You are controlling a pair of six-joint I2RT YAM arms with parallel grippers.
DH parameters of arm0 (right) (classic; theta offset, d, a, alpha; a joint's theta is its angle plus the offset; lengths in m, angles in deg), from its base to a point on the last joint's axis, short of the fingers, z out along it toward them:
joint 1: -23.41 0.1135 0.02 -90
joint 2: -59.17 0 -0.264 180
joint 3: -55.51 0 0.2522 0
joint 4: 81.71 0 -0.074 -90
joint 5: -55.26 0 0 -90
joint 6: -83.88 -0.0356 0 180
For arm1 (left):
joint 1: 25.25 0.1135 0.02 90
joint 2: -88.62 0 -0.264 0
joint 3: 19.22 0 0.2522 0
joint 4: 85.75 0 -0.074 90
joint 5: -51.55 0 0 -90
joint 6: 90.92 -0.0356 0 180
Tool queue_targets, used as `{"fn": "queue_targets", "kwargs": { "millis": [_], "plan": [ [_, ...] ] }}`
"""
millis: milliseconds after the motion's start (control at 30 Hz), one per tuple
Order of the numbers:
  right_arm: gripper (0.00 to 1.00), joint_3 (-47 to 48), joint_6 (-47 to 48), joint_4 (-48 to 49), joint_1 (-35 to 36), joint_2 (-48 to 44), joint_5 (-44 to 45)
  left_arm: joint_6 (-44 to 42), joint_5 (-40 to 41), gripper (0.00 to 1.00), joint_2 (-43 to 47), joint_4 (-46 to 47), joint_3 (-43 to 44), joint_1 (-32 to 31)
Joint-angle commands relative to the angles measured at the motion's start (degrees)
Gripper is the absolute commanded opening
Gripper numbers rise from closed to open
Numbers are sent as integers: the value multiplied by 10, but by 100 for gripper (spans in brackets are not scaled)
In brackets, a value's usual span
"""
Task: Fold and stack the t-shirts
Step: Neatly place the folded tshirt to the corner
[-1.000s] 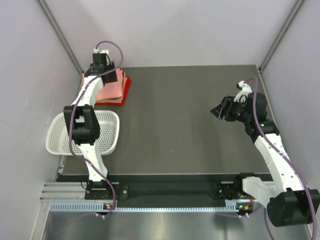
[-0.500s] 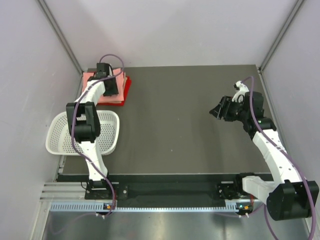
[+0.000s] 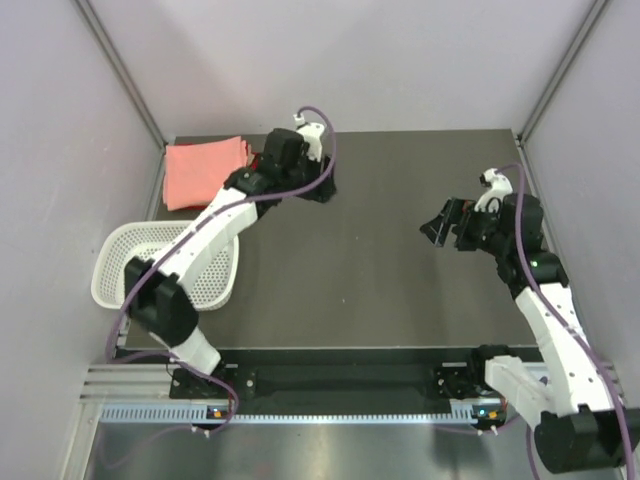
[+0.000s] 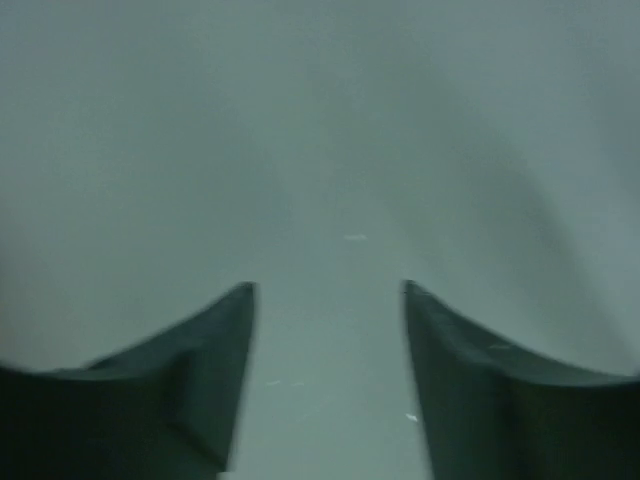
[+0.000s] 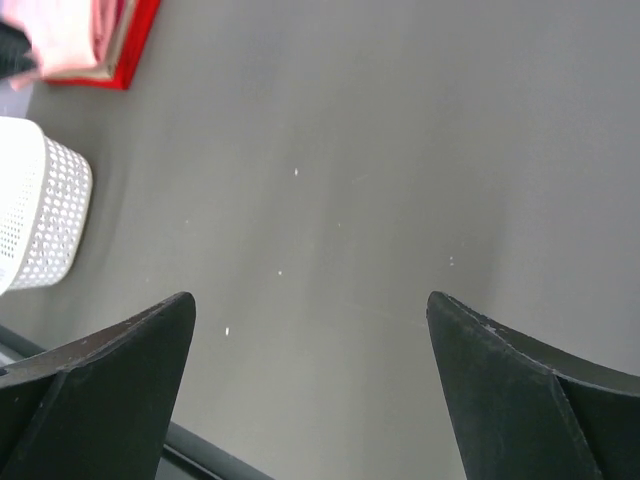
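Far to the left, a white basket (image 3: 112,262) stands on the dark table (image 3: 380,290) near its left edge, and the left arm reaches across above it, hiding part of its rim. Just behind it, in the table's far-left corner, lies the folded salmon-pink t-shirt (image 3: 203,172). From above, whatever lies under it is mostly covered by the pink cloth and the arm. The right wrist view shows a red t-shirt (image 5: 128,52) under the pink one, though both are cut off by the top corner of that picture and only the edge of the red one can be made out. Further right, the left pincer (image 3: 318,186) hangs over bare table just beside the stack and clear of it. Its own camera is badly blurred, yet the two dark fingers (image 4: 190,390) stand parted with only grey surface between them. Well apart, at the right side, the right pincer (image 3: 441,223) points toward the middle of the table. Its jaws are spread wide in the wrist view, with only speckled table between them, and the basket (image 5: 45,215) shows at the left border.
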Motion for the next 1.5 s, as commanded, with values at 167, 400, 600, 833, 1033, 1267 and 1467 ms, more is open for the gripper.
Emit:
{"fn": "queue_targets", "kwargs": {
  "millis": [167,400,600,833,1033,1267,1467],
  "plan": [
    [100,29,-44,-54,1,-83,52,83,-192,99,181,143,-169,-40],
    [100,14,-67,-42,1,-115,38,104,-177,99,282,182,-255,-40],
    [100,17,-61,-41,1,-152,49,101,-149,99,332,186,-294,-40],
    [100,4,-60,-47,1,-160,48,119,-159,99,350,204,-307,-40],
    [100,-4,-59,-49,2,-169,51,124,-172,99,355,209,-309,-40],
    [100,-2,-57,-50,1,-170,51,132,-184,99,358,220,-318,-40],
    [100,-2,-58,-48,1,-176,46,135,-184,99,360,219,-318,-40]
  ]
}}
